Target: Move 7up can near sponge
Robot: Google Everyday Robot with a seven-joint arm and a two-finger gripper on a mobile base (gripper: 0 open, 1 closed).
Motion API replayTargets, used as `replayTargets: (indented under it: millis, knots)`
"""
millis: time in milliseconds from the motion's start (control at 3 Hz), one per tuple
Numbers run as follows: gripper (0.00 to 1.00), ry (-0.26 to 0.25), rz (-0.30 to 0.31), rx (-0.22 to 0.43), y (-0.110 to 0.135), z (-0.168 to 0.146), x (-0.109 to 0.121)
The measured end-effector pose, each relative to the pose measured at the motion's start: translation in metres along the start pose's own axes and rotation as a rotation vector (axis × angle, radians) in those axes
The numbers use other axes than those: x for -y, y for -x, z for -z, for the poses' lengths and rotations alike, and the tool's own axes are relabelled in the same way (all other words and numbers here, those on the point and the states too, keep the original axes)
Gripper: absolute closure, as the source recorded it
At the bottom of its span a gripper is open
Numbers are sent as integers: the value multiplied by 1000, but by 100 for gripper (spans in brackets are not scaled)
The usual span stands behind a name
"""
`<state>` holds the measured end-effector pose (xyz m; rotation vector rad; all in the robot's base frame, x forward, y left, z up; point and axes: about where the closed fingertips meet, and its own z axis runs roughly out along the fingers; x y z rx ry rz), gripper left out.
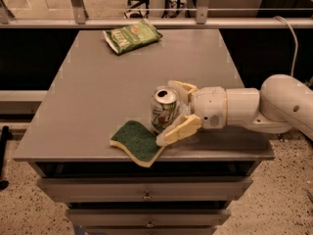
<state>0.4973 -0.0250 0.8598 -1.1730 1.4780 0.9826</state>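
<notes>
table (88, 97) | 7up can (164, 106) upright beside sponge (138, 140) | snack bag (132, 35) far edge | tool (167, 113) straddling can

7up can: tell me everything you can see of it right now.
The 7up can is a small silver-white aluminium drink can with green markings and a shiny top. It stands upright near the front edge of the grey table, just right of the green sponge; contact between them is unclear. The gripper reaches in from the right and brackets it.

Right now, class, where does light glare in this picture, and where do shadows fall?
Camera view: warm, dim lighting; glare on the shiny top of the 7up can; the gripper, at the can beside the sponge, and its arm throw a soft shadow on the table.
</notes>
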Motion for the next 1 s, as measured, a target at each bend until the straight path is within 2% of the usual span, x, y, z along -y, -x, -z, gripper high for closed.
replayTargets:
  millis: [333,667,1000]
  knots:
    - [0,-71,71,-16,13,39,20]
    - [0,-160,168,-28,46,103,49]
    - [0,-281,258,-19,86,162,71]
